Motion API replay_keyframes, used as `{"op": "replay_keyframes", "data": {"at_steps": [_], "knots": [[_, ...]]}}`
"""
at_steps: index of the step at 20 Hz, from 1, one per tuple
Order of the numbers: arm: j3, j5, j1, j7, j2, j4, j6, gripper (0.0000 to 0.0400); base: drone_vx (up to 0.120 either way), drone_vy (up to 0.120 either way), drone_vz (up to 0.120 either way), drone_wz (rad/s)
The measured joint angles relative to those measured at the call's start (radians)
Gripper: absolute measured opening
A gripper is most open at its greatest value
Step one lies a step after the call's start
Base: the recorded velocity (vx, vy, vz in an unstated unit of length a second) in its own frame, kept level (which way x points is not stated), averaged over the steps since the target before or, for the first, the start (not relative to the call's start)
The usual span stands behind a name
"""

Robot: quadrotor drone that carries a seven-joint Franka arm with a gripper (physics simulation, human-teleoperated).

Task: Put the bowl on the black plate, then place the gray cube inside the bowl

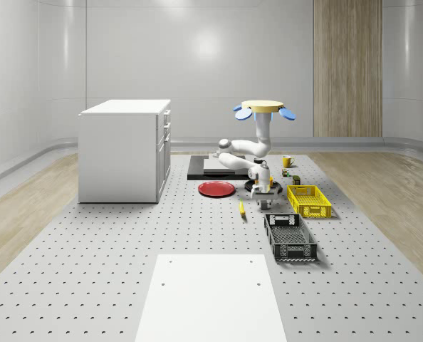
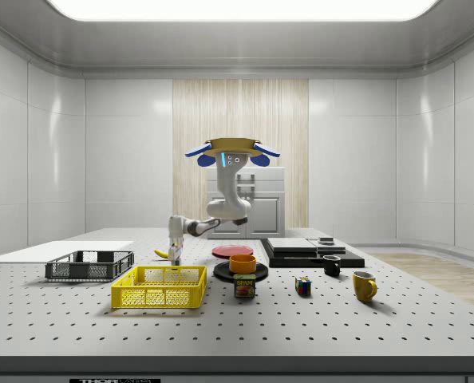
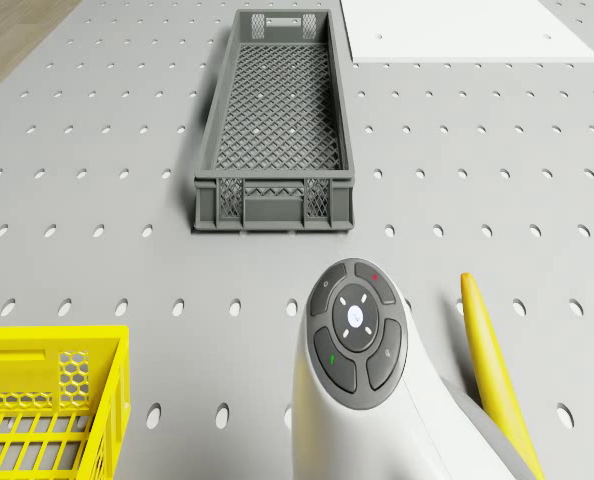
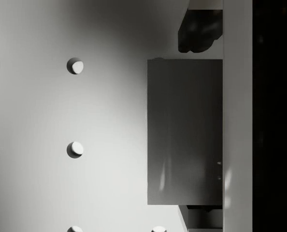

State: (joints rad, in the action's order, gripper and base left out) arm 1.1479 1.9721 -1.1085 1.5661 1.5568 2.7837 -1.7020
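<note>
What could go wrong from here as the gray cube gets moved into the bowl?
The drone hovers over the table with the hand down at the gray cube. The banana lies close beside it and might get knocked on lift-off. The bowl sits on the black plate; a hard drop could push it off.

- yellow crate [image 3: 47,405]: cut off at the drone view's edge, near the gray crate [image 3: 275,130].
- banana [image 3: 497,375]: lower end cut off, beside the arm [image 3: 367,400].
- gray cube [image 4: 184,131]: far side hidden behind a pale upright strip.
</note>
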Motion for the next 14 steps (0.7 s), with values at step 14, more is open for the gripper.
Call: {"op": "replay_keyframes", "data": {"at_steps": [14], "knots": [[-0.015, 0.016, 0.005, -0.017, -0.013, -0.016, 0.002, 0.0310, 0.000, 0.000, 0.000, 0.000]]}}
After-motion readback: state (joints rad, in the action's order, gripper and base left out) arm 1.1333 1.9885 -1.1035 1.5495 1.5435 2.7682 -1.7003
